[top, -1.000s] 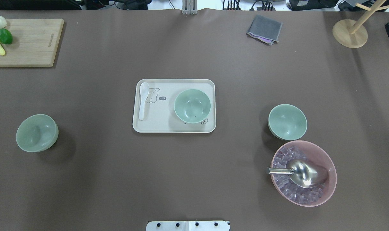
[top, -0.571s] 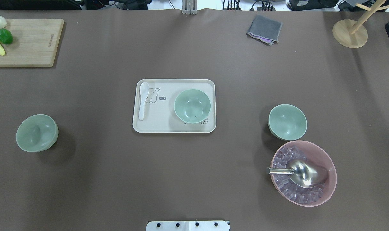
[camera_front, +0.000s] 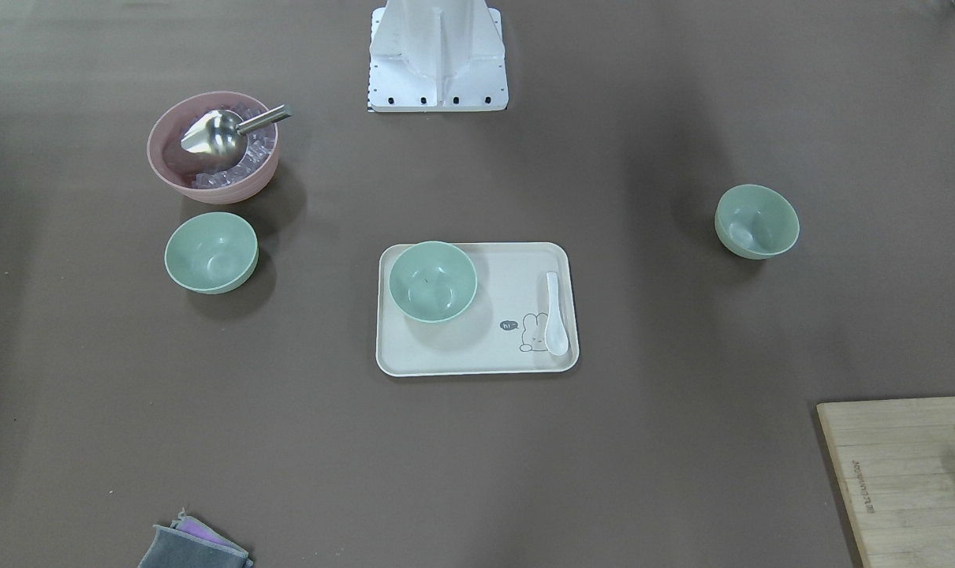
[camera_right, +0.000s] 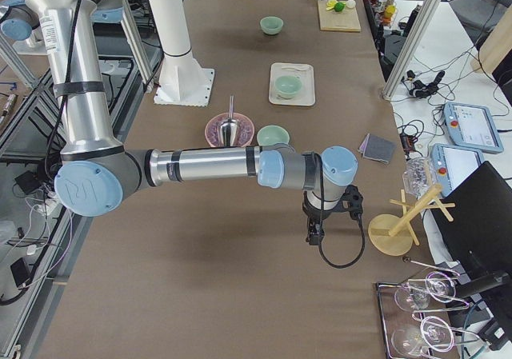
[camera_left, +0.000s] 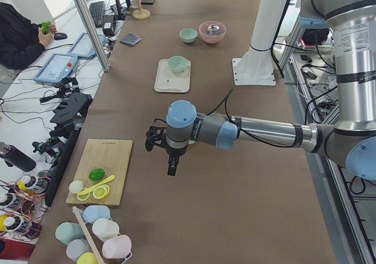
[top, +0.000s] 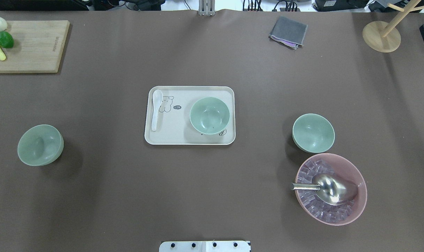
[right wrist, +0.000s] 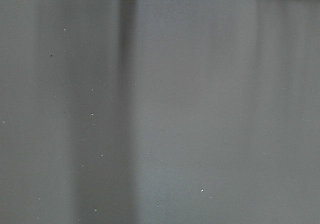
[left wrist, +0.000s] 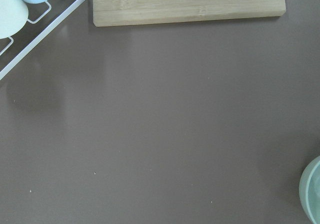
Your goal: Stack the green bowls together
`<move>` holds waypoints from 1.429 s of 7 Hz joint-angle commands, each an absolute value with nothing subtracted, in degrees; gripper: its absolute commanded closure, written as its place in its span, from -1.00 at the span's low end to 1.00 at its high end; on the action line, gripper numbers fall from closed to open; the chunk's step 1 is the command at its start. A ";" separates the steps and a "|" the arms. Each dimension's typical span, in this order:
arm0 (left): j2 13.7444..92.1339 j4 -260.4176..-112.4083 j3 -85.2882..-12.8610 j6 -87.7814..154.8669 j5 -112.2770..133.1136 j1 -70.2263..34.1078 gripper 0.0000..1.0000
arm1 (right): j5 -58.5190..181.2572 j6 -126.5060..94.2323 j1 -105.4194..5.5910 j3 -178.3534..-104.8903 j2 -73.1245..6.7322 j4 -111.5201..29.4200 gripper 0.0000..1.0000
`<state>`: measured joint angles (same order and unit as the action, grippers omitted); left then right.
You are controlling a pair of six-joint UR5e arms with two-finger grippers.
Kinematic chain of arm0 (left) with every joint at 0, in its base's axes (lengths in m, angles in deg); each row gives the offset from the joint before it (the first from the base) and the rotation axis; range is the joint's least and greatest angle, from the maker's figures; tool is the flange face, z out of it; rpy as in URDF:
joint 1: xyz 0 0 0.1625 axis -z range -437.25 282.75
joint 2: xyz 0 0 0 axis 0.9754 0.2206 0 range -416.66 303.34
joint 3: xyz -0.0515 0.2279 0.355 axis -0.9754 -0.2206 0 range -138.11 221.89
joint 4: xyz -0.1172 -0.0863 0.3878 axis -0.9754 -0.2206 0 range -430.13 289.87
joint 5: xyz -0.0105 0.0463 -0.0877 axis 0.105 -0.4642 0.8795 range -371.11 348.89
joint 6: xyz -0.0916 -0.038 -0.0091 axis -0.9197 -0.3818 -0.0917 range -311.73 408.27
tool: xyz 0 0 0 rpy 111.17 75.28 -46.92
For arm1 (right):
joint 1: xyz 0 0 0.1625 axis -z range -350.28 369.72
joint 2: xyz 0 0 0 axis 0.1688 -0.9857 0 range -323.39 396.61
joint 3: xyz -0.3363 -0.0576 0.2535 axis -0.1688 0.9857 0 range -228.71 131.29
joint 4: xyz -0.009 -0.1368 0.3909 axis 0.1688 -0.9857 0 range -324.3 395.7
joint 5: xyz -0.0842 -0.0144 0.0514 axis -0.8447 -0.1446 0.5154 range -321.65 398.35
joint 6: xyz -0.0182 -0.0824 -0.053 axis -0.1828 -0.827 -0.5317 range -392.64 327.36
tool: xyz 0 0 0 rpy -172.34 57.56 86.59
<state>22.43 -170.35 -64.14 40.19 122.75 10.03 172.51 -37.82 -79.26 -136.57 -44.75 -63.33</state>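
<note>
Mint-green plastic round bowls, none stacked yet: left bowl (top: 40, 145) alone, right bowl (top: 313, 133) just beside the pink ice-filled bowl (top: 353, 171), farthest bowl (top: 209, 115) on the cream rectangular tray (top: 176, 133). Well away hang left gripper (camera_left: 171, 170) and right gripper (camera_right: 310, 237); spread or closed, cannot tell.

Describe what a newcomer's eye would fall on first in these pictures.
Three pale green bowls stand apart: the tray bowl on the cream tray mid-table, the left bowl alone, the right bowl beside a pink bowl. That pink bowl holds ice cubes and a metal scoop.
</note>
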 commanded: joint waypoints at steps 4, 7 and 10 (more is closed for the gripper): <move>20.69 -172.26 -63.13 39.57 123.26 10.11 -0.96 | 172.91 -37.91 -77.65 -137.31 -44.95 -62.92 -1.00; 28.84 -172.09 -63.75 19.93 122.92 1.28 -0.96 | 173.08 -35.89 -76.33 -137.14 -44.78 -62.92 -1.00; 30.44 -182.67 -62.27 1.58 118.21 -14.62 -0.96 | 171.50 -35.98 -75.19 -136.69 -45.74 -58.18 -1.00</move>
